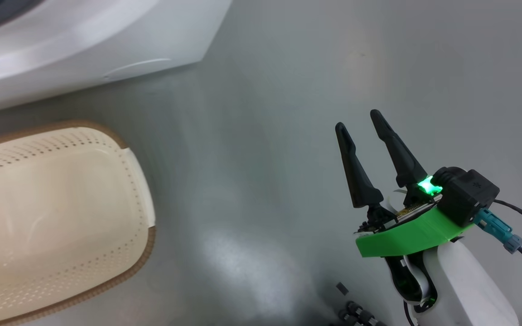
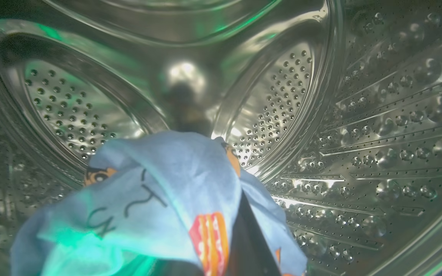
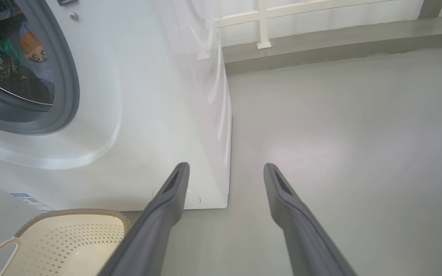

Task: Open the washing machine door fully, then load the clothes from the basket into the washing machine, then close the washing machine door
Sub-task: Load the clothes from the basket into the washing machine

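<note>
Washing machine (image 3: 148, 115): The big white washer is seen at 11 o'clock in the head view. Its round mouth is uncovered at 9 o'clock in the right wrist view. It could be bumped if the arm inside is pulled out crooked.

Steel drum (image 2: 378, 134): The left wrist view is looking deep into it, so the left arm is judged to be well inside. The shiny wall could be knocked if the arm is swung.

Grey gasket (image 3: 71, 76): The mouth is ringed by it. A hanging bit of cloth could be caught here and later pinched when the door is shut.

Basket (image 1: 139, 194): It is set on the floor at 8 o'clock in the head view, near the washer. The inside that can be seen is bare cream plastic. It could be pushed by the robot's wheels.

Clothes (image 2: 159, 191): The blue bear cloth is held up inside the drum, at 7 o'clock in the left wrist view, and is draped over the fingers. It could cling when let go and be dragged back out.

Left gripper (image 2: 248, 234): It is pinched tight on the clothes.

Right gripper (image 1: 359, 120): It is spread wide, nothing is held, and it is kept over the floor at 4 o'clock, well apart from the washer.
</note>
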